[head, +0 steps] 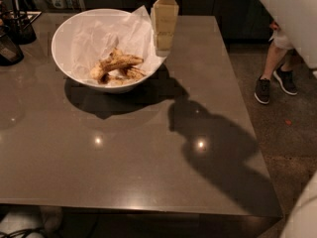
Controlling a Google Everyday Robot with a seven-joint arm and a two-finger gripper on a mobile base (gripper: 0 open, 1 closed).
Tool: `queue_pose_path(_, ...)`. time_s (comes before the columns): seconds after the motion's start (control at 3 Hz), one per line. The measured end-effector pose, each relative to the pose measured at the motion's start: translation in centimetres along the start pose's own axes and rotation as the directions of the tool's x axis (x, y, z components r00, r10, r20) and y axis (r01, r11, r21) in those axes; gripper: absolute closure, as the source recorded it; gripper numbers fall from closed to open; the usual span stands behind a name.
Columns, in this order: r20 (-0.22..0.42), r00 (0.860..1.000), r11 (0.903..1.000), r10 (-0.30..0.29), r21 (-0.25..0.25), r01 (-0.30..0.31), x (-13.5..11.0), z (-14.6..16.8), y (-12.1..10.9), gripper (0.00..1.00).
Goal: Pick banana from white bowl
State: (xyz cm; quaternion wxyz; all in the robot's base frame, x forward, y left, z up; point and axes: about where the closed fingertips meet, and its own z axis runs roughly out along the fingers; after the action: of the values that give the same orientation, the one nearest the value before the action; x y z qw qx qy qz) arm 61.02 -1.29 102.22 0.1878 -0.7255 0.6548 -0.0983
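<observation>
The white bowl [63,63] stands at the far left of the dark table, lined with crumpled white paper [99,36]. The banana [120,61], dull yellow with brown speckling, lies in the bowl's middle with smaller brown-yellow pieces [130,74] beside it. My gripper [163,45] hangs down from the top of the view, just over the bowl's right rim and to the right of the banana. It holds nothing that I can see.
Dark containers [19,27] stand at the table's far left corner. A person's legs and dark shoes [271,86] are on the floor to the right. My white arm [292,19] fills the upper right. The table's front edge [148,205] is near.
</observation>
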Motion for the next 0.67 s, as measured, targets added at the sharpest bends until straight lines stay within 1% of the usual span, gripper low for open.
queue_pose_path(0.33,0.001,0.999,0.9987,-0.038,-0.034,0.038,-2.29,2.26,-2.39,0.00)
queue_pose_path(0.67,0.022,0.999,0.9993,-0.037,-0.003,0.037,-2.99,2.14,-3.36,0.00)
